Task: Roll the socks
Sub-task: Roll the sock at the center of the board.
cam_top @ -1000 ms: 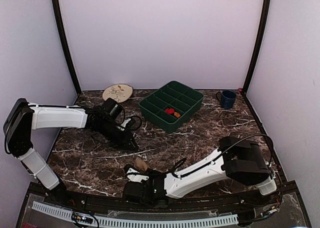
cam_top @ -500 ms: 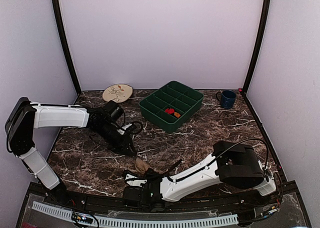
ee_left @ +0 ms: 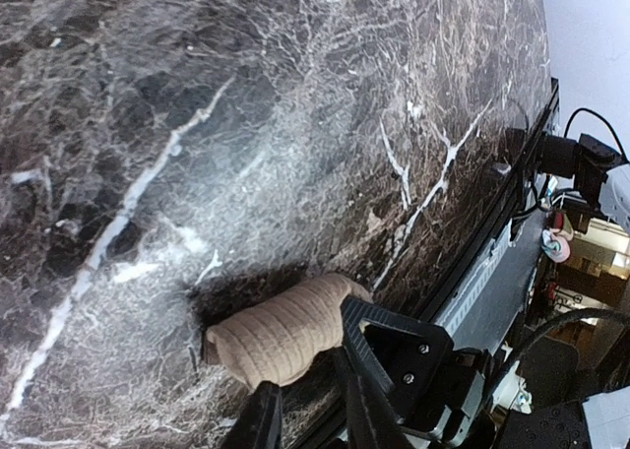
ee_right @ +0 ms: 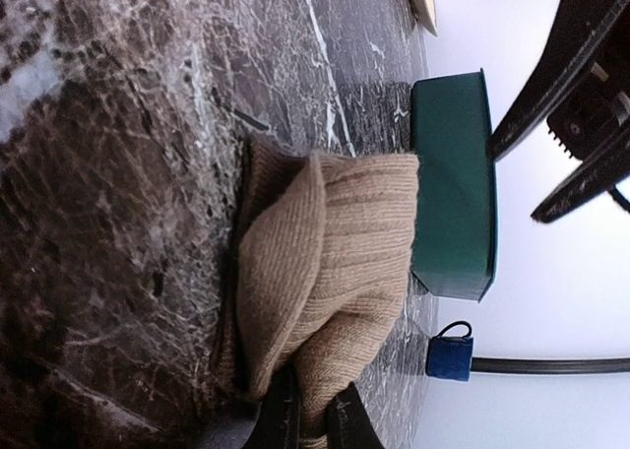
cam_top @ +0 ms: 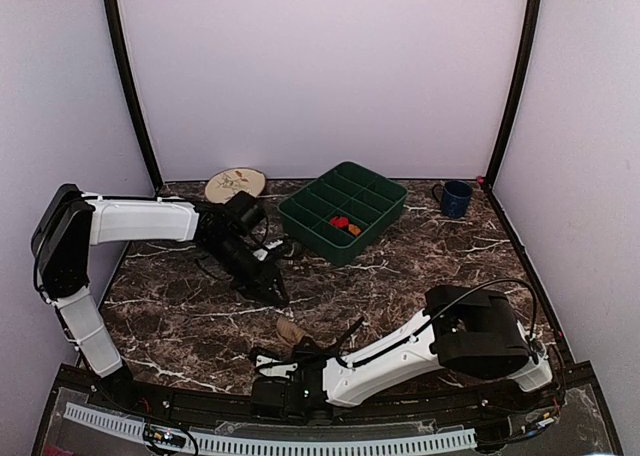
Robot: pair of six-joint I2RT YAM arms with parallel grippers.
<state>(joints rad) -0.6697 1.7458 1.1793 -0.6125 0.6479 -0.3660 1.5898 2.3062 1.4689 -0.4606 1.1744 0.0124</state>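
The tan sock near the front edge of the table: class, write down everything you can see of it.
The tan sock is ribbed knit fabric, rolled into a short, thick bundle with one flap folded over its side. It lies on the dark marble table near the front edge, in front of the green tray. The right gripper pinches its near end between nearly closed fingers. The left gripper hangs apart from it, farther back.

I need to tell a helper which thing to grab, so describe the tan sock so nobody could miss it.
Start at the dark marble table and go to its near edge, in front of the green divided tray. There, at the right claw, lies the tan sock, a ribbed, rolled bundle. It is the only soft, light-brown thing on the dark stone.
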